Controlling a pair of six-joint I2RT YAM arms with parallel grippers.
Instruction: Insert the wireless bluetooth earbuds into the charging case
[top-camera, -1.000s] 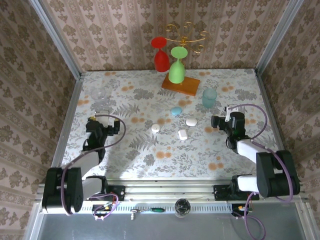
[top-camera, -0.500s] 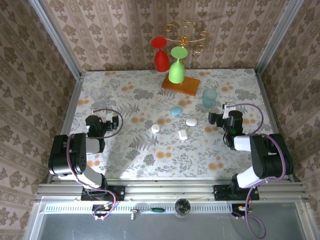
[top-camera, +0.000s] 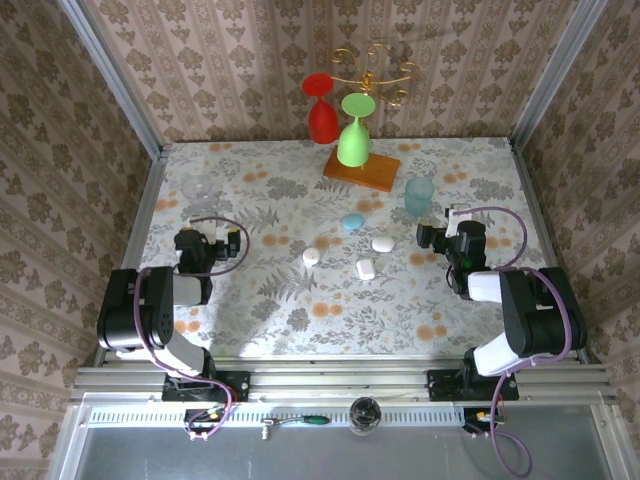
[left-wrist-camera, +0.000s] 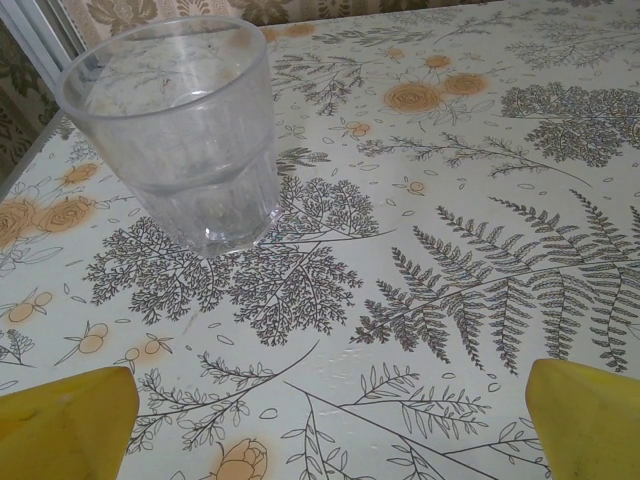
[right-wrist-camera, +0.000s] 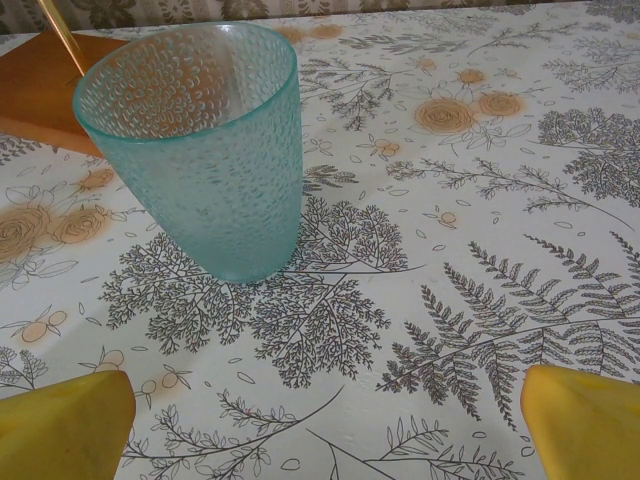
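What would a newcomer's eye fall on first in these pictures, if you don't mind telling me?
Most likely the red goblet and green goblet, upside down on a gold rack at the far edge of the table. Next, the teal tumbler close before the right wrist camera and the clear glass before the left. Mid-table lie three small white pieces and a light blue piece.

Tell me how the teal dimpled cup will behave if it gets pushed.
The teal cup stands upright, its base narrower than its rim, so a push near the top would probably tip it. It looks empty and translucent, so likely light; a low nudge may just slide it. Its dimpled wall probably grips better than smooth glass.
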